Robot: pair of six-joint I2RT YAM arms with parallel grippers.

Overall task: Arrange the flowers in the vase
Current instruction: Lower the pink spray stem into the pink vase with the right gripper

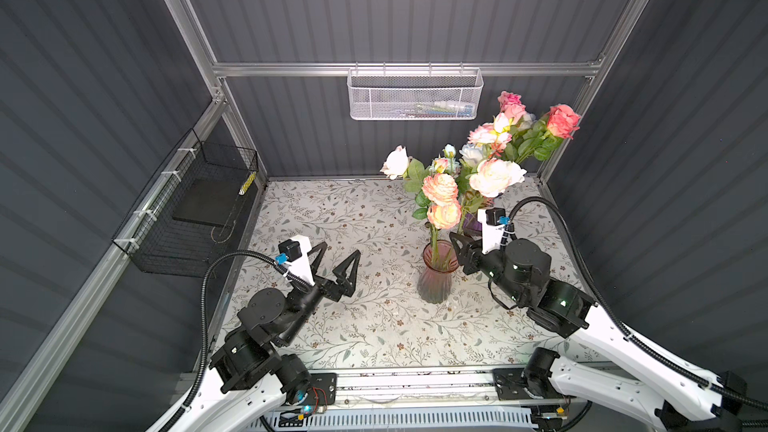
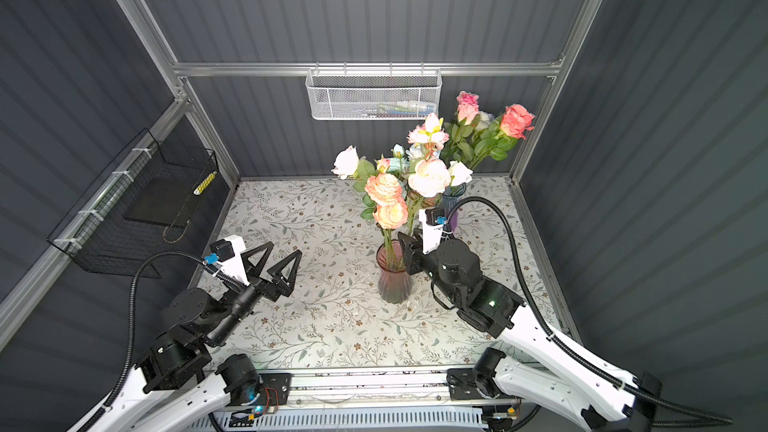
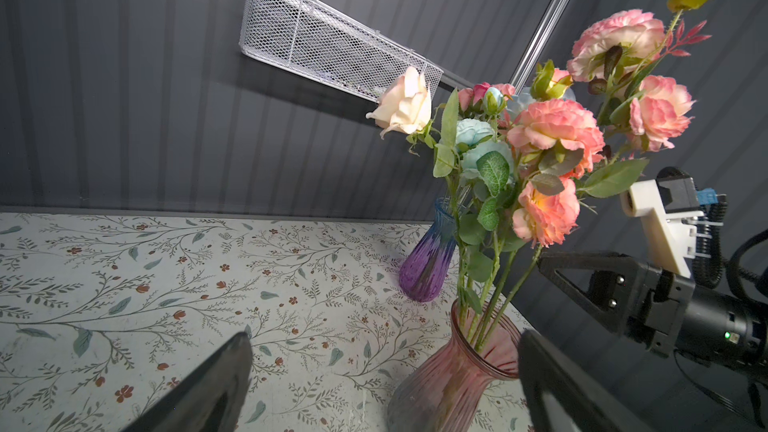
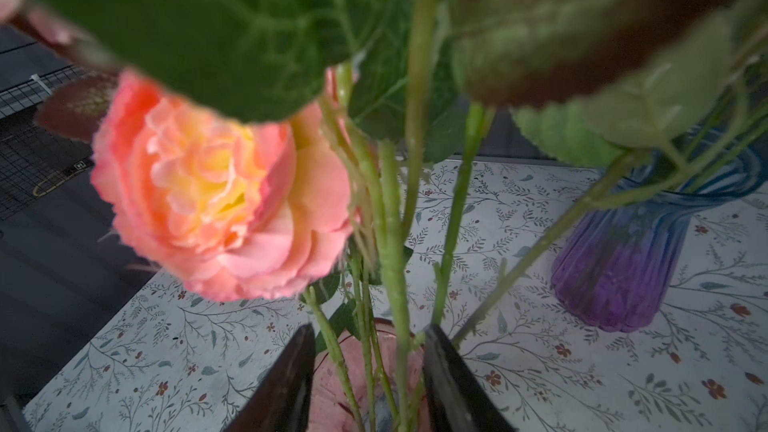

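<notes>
The flowers [image 1: 441,200] stand in the pink vase [image 1: 435,280] at the top view's centre, others in the purple vase [image 3: 428,261] just up-right. Right fingers [image 4: 291,376] sit apart around their stems; left fingers [image 3: 208,388] gape empty. Light, springy stems: pinch low, below leaves.

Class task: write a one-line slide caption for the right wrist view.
Right gripper, fingers open, flanks green stems standing in the pink vase beside a coral bloom; a blue-and-purple vase stands apart.
</notes>
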